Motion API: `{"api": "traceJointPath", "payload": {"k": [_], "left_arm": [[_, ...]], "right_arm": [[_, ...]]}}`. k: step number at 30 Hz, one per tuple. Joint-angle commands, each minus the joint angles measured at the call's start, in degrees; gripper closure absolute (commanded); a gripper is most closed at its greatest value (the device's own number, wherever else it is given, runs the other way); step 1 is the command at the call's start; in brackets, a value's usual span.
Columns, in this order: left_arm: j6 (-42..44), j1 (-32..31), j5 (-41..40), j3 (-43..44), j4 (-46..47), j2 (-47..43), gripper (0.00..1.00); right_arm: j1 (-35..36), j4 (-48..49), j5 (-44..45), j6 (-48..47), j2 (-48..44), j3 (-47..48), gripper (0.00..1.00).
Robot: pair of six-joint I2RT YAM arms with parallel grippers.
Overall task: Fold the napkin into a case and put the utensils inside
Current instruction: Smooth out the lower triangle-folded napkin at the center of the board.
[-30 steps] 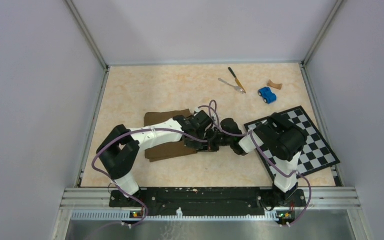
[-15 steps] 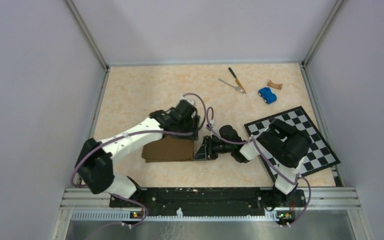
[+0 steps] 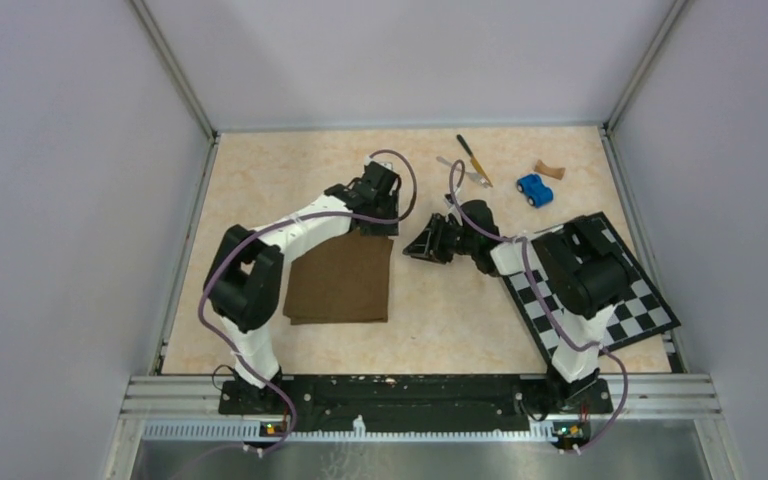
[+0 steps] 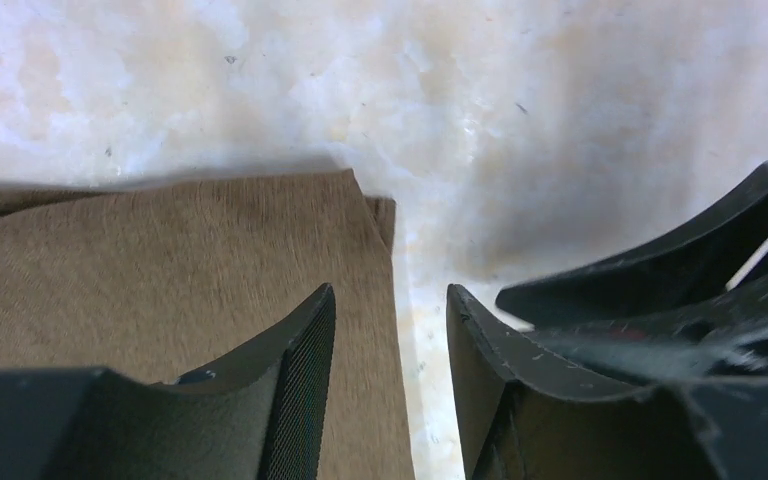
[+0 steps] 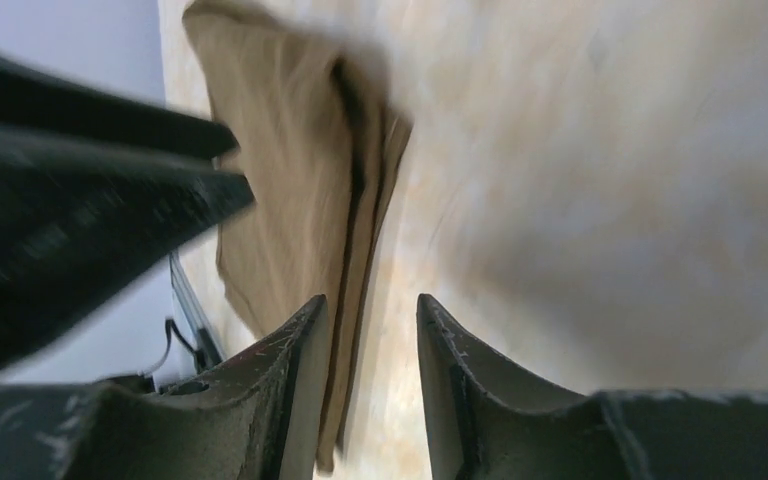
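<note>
Well, the napkin (image 3: 340, 285) lies flat on the left half of the table (image 3: 260, 190), folded into a broad brown rectangle. Its layers sit slightly out of line along the near edge and at the far right corner. The left gripper (image 4: 390, 300) hangs right over that far right corner. Its jaws are parted with nothing between them, one finger above the cloth and the other above bare tabletop, so the napkin's right edge runs down through the gap. From the left wrist view a sliver of a lower layer peeks out past the corner.

The right gripper (image 5: 370, 305) is just to the right of that corner, over bare table and pointing toward the cloth. Its jaws are also apart and hold nothing. The two grippers are close to each other here, with only a narrow stretch of table between them.

A strip of bare tabletop runs from the napkin's right edge to the checkered board (image 3: 650, 300), which sits tilted at the right side under the right arm. More bare table shows beyond the napkin's far edge and along its left.

The knife (image 3: 474, 160) and fork (image 3: 463, 172) lie together near the far edge, well apart from the napkin. A blue toy car (image 3: 534, 189) and a small brown piece (image 3: 549, 170) sit beside them.
</note>
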Motion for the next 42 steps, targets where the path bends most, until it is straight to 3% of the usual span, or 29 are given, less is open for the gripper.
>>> {"api": "traceJointPath", "payload": {"k": [1,7,14,19,26,29,34,42], "left_arm": [[1.9,-0.8,-4.5,5.3,-0.4,5.7,0.5],[3.4,-1.9,-10.8,8.9,-3.3,10.0,0.59],[3.1,-2.1,-10.6,9.4,-3.6,12.7,0.66],[3.6,-2.2,-11.4,10.5,-4.9,13.5,0.75],[4.4,-2.5,-11.3,10.0,-4.9,11.0,0.93],[4.7,-2.6,-11.2,9.3,-4.7,9.4,0.95],[4.9,-2.7,-11.1,7.6,-4.5,7.0,0.99],[5.6,-2.8,-10.3,6.2,-4.0,6.2,1.0]], "right_arm": [[-1.9,0.8,-2.0,1.5,7.7,8.3,0.64],[-2.0,2.3,-2.7,4.3,13.9,13.3,0.7],[-1.7,2.5,-1.8,7.1,16.8,15.4,0.78],[-0.1,-1.2,0.5,7.2,17.9,17.4,0.85],[1.7,-6.1,5.6,6.8,18.0,18.9,0.87],[2.2,-8.4,7.7,6.3,17.9,19.8,0.89],[2.8,-10.7,11.7,6.1,17.8,20.3,1.0],[2.7,-9.4,14.7,4.7,18.6,21.8,1.0]]}}
